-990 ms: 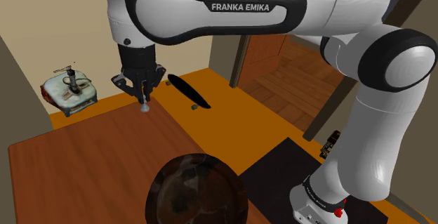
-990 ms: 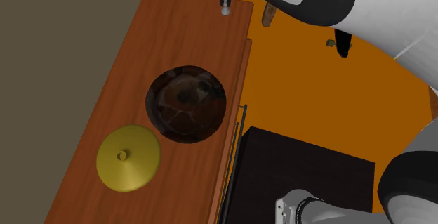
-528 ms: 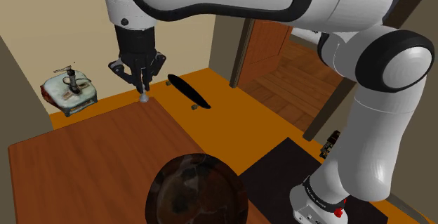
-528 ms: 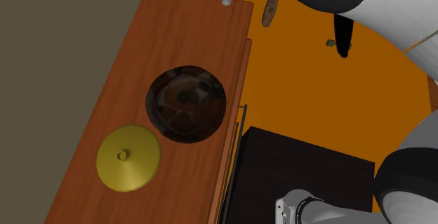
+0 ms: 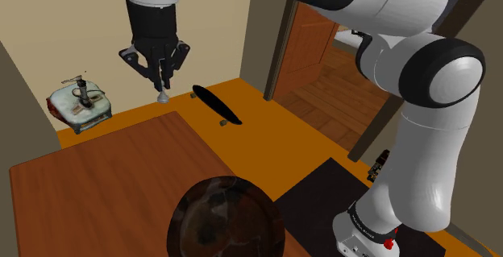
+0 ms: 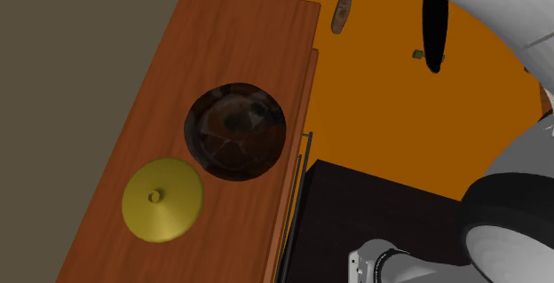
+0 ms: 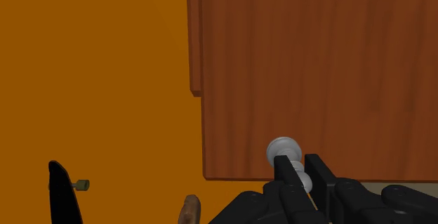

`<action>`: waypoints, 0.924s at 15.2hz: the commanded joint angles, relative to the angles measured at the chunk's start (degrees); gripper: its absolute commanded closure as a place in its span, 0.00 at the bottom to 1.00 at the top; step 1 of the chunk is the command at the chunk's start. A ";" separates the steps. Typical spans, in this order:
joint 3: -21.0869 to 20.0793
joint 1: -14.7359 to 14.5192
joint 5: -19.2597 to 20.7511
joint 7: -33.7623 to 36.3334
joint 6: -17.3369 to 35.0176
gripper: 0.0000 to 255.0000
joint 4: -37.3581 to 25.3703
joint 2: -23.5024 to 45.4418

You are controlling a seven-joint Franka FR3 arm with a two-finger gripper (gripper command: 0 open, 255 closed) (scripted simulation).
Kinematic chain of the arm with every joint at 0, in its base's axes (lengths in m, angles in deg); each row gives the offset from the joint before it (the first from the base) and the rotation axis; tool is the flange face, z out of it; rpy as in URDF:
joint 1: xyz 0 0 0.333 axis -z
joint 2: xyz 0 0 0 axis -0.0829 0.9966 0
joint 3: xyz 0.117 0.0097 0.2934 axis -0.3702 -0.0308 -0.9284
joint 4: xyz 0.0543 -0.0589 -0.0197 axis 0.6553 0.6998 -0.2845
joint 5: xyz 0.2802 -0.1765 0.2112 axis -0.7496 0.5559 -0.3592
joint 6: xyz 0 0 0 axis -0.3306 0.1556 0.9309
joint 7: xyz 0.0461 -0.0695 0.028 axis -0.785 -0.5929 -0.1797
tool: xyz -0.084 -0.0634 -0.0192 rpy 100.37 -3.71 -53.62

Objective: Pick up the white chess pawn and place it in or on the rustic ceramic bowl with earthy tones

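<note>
Over the edge of the wooden table [image 5: 113, 171] — pale pawn [image 5: 162, 97] hangs clamped in the claw [image 5: 162, 84].

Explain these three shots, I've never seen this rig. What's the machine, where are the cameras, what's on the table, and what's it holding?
The machine is a simulated white Franka robot arm ending in a black two-finger gripper. The shoulder view looks down from beside the arm's stand. The second exterior view looks almost straight down on the scene. The wrist view comes from a camera on the hand and looks along the fingers. On the wooden table sit a dark brown bowl and a yellow lid with a knob. The gripper is shut on a pale chess pawn, held in the air near the table's end, well away from the bowl. The pawn is meant to go into that bowl.
</note>
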 commanded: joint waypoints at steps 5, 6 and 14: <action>0.21 -3.05 2.09 0.02 -7.35 1.00 -11.11 3.92; 0.30 -3.77 2.59 -0.04 -8.78 1.00 -13.47 4.85; -2.57 -0.48 -4.92 4.67 -2.48 1.00 7.96 -11.21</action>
